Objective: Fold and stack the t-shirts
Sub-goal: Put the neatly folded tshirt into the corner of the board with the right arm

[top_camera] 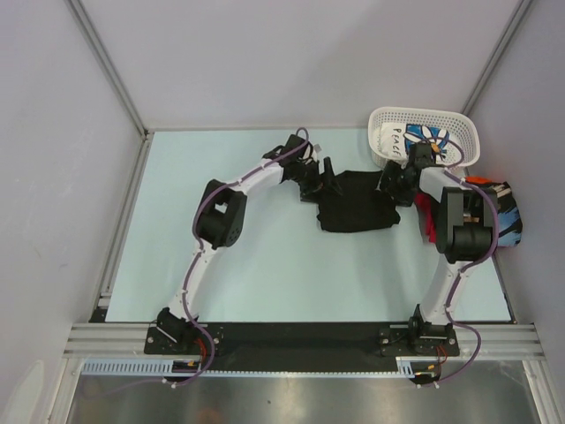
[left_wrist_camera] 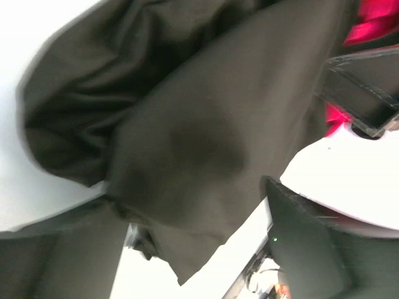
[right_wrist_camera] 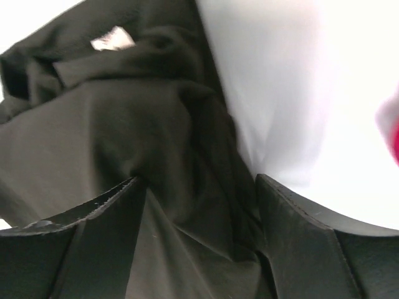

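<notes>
A black t-shirt point(top_camera: 353, 210) lies crumpled in a rough square near the middle of the pale table point(top_camera: 247, 265), between the two grippers. In the wrist views its dark cloth is bunched in loose folds and fills most of the picture.

The left gripper point(top_camera: 320, 183) sits at the shirt's upper left corner. Its jaws are spread wide, and in the left wrist view the cloth hangs slack between the two fingers point(left_wrist_camera: 312, 249) without being pinched.

The right gripper point(top_camera: 395, 188) sits at the shirt's upper right corner. Its jaws are also apart. In the right wrist view a fold of the black cloth lies in the gap between the fingers point(right_wrist_camera: 312, 243), and neither pad is pressing on it.

To the right of the black shirt, a red t-shirt point(top_camera: 426, 219) shows partly from behind the right arm point(top_camera: 463, 225). Further right, at the table's edge, is a dark t-shirt with light-blue print point(top_camera: 509, 219), also partly hidden by that arm.

At the far right of the table stands a white lattice basket point(top_camera: 380, 119), holding a white t-shirt with blue daisy print point(top_camera: 431, 135).
</notes>
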You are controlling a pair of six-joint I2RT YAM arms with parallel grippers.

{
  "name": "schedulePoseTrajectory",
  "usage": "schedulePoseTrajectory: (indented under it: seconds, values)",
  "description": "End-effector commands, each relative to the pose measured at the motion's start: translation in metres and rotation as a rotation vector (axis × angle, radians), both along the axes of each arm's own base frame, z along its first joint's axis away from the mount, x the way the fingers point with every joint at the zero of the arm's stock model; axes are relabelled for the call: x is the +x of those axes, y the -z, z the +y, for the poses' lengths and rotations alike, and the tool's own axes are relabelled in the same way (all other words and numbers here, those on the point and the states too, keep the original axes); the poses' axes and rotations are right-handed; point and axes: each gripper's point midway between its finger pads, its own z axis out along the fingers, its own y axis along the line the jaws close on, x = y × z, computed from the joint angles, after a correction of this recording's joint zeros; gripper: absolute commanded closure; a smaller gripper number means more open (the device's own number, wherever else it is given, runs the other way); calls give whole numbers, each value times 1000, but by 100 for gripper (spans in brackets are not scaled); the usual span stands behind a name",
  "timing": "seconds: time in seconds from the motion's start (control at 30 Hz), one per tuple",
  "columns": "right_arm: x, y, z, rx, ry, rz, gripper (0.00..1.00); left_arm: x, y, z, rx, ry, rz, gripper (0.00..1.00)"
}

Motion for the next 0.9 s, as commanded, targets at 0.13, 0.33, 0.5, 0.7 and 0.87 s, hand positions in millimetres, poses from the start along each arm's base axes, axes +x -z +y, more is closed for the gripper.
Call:
schedulePoseTrajectory:
  seconds: [0.13,0.33,0.5,0.7,0.87]
  values:
    - [-9,29,31,80,-98,92,100,-29,74,25,217,-10,139,100]
    - [-14,6,24,35,-109,71,100,-29,64,32,236,6,89,100]
    - [-2,-49,12,2,-69,-67,100,0,2,29,190,-36,-80,100]
    - [9,-104,5,-15,-43,-191,100,12,-63,26,138,-37,-205,100]
    - [6,-135,-1,-24,-28,-254,100,7,-101,23,117,-22,-284,100]
